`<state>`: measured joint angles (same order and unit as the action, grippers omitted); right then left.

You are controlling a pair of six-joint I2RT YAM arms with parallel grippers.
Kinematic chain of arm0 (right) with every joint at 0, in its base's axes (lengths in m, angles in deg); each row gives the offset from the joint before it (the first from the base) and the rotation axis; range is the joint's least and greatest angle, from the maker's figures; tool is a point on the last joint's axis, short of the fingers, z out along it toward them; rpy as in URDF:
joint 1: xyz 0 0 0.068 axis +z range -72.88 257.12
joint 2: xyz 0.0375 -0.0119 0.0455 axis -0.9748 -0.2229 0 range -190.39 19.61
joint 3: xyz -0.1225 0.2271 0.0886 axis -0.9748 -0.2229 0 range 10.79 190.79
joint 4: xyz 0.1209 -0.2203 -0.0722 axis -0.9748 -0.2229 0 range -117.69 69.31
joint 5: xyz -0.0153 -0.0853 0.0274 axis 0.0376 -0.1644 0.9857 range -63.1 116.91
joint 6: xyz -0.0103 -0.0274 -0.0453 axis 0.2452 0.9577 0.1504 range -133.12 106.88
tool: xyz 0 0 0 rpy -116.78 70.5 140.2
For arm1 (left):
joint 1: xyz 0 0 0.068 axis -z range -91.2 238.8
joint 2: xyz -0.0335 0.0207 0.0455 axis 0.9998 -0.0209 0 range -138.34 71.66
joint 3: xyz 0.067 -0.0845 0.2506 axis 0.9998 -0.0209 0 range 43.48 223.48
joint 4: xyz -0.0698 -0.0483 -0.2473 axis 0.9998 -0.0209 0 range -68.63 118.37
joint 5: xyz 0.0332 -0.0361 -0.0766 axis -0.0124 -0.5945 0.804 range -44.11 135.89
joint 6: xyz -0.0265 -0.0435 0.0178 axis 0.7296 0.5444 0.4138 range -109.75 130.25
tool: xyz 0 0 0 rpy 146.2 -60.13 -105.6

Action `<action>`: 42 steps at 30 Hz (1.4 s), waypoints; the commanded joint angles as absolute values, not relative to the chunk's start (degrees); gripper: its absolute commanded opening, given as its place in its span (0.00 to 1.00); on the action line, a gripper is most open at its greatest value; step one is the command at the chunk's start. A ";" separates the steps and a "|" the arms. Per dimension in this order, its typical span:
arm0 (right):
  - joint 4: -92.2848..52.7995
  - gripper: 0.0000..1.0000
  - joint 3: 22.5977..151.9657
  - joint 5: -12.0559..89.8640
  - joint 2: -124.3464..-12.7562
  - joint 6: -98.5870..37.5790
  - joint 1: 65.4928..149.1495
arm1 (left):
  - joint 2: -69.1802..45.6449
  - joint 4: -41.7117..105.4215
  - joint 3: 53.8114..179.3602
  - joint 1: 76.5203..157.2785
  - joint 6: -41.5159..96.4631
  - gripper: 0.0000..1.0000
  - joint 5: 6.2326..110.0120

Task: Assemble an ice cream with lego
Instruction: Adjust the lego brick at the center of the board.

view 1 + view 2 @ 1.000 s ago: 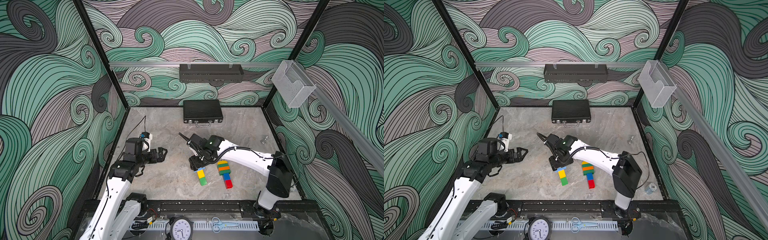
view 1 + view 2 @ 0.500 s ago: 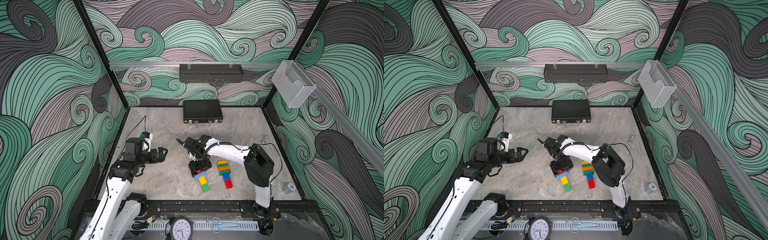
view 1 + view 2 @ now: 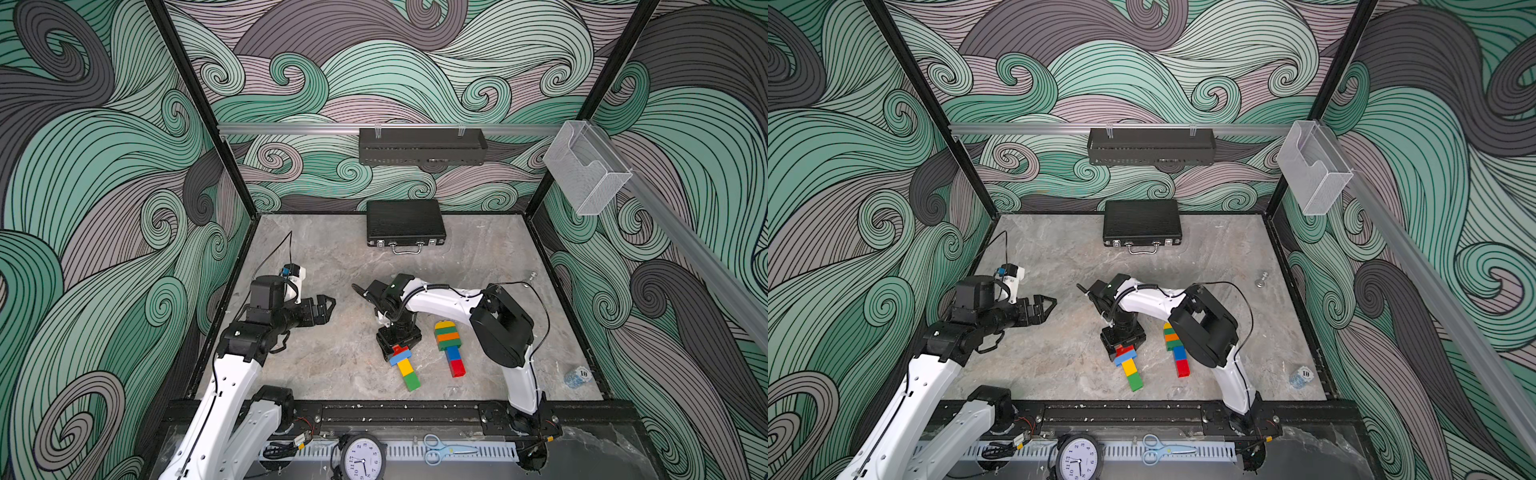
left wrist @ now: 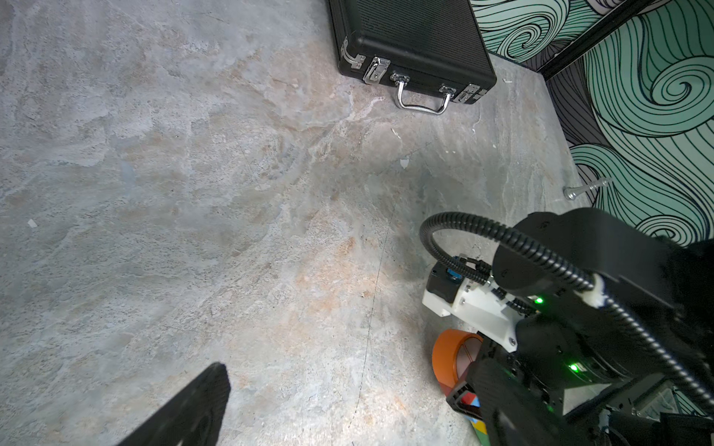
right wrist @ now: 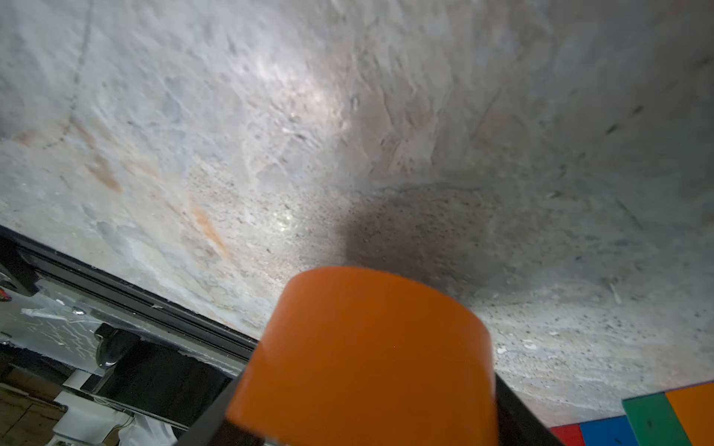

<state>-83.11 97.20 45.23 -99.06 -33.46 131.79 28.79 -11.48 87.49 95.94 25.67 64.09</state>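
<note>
Seating the orange half-round piece (image 5: 367, 347) on the red end of the brick column (image 3: 404, 368) appears to be the step in hand, or else laying the joined column flat. The right arm (image 3: 436, 297) hides the joint in both top views, so which of the two cannot be told. Keep the push in line with the column's long axis, from the red brick through blue and yellow to the green end nearest the front rail (image 3: 374, 411); a sideways twist would likely lever the studs apart or swing the green end round. Hold the column low on the worktop (image 3: 332, 257) so that the surface, not the joint, carries its weight. Keep clear of the finished stack (image 3: 449, 345), capped with a yellow dome, which lies just beside the column and roughly parallel to it, not touching. Bracing the green end with the left fingers (image 3: 327, 299) would probably give a firmer press. Right fingers (image 5: 519, 419): partly closed and clamped on opposite sides of the orange half-round piece, just above the worktop. Left fingers: spread fully apart, grasping nothing, hovering above bare worktop well to the left of both stacks. The black briefcase (image 3: 405, 222) by the rear wall is not involved.
</note>
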 commanded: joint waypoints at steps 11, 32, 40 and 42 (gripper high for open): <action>-84.24 0.72 98.01 44.70 -101.41 -32.45 131.47 | 29.91 -11.83 87.48 95.50 24.47 0.99 64.70; -81.27 0.90 97.46 30.59 -96.58 -35.11 131.10 | 30.28 -12.41 87.67 95.57 24.75 0.98 63.66; -79.09 0.94 96.88 28.36 -90.11 -33.21 129.75 | 28.23 -11.63 87.60 95.64 24.71 0.98 64.08; -78.65 0.96 96.71 28.81 -88.05 -32.38 129.37 | 27.17 -11.51 87.80 95.65 24.97 0.99 64.18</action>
